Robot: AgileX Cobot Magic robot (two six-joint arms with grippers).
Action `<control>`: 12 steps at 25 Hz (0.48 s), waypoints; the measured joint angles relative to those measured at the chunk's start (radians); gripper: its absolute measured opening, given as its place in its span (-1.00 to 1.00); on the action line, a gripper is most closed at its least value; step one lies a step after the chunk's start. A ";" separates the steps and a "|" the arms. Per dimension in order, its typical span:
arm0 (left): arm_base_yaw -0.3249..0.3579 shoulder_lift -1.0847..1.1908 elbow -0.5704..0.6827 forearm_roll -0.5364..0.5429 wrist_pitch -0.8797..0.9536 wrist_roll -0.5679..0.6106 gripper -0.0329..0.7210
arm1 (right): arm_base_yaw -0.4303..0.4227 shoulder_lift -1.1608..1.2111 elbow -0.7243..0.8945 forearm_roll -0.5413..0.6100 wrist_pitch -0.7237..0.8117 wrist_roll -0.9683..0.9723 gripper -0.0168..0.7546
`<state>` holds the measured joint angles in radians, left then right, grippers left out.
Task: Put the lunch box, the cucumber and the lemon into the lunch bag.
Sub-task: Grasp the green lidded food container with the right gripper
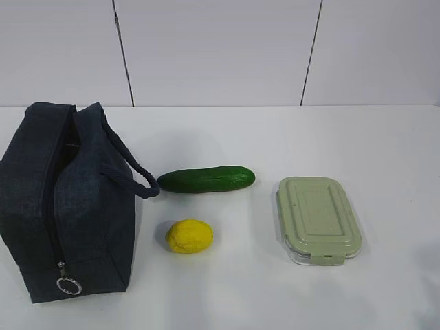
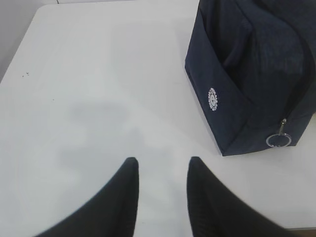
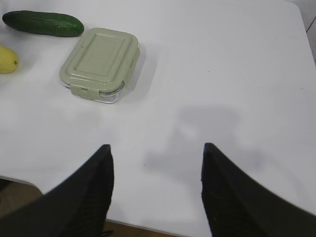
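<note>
Black fingers of the left hand (image 2: 161, 197) sit lowest in the left wrist view, parted with bare white bench (image 2: 98, 98) between them, holding nothing. The right hand (image 3: 155, 190) likewise hangs over the bench with its two dark fingers spread wider apart and empty.

Nearest on the bench in the exterior view, at the left, stands the large boxy dark navy fabric lunch bag (image 1: 82, 227), its silver ring pull (image 1: 68, 286) hanging at the lower front end of the zipper. The zipper line runs up over the top, and a gap shows between the two sides there. One strap handle (image 1: 130, 172) loops out to the right.

Just right of the bag lies the small bright yellow oval lemon (image 1: 189, 236), apart from the bag and from the other things. Farther right sits the flat rectangular clear lunch box with its pale green clip-on lid (image 1: 318, 218), lid on, well apart from the lemon.

Behind the lemon lies the smooth dark green straight cucumber (image 1: 206, 179), lengthwise across the view, its left end near the handle loop. Pale wall panels close the back.
</note>
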<state>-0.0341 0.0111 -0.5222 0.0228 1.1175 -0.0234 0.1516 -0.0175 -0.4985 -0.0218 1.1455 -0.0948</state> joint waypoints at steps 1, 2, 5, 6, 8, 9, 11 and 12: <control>0.000 0.000 0.000 0.000 0.000 0.000 -0.27 | 0.000 0.000 0.000 -0.003 0.000 0.000 0.17; 0.000 0.000 0.000 0.000 0.000 0.000 -0.27 | 0.000 0.000 0.000 -0.004 0.000 0.000 0.17; 0.000 0.000 0.000 0.000 0.000 0.000 -0.27 | 0.000 0.000 0.000 -0.006 0.000 0.000 0.17; 0.000 0.000 0.000 0.000 0.000 0.000 -0.27 | 0.000 0.000 0.000 -0.006 0.000 0.000 0.17; 0.000 0.000 0.000 0.000 0.000 0.000 -0.27 | 0.000 0.000 0.000 -0.006 0.000 0.000 0.17; 0.000 0.000 0.000 0.000 0.000 0.000 -0.27 | 0.000 0.000 0.000 -0.006 0.000 0.000 0.17; 0.000 0.000 0.000 0.000 0.000 0.000 -0.27 | 0.000 0.000 0.000 -0.006 0.000 0.000 0.17; 0.000 0.000 0.000 0.000 0.000 0.000 -0.27 | 0.000 0.000 0.000 -0.006 0.000 0.000 0.17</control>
<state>-0.0341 0.0111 -0.5222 0.0228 1.1175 -0.0234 0.1516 -0.0175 -0.4985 -0.0281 1.1455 -0.0948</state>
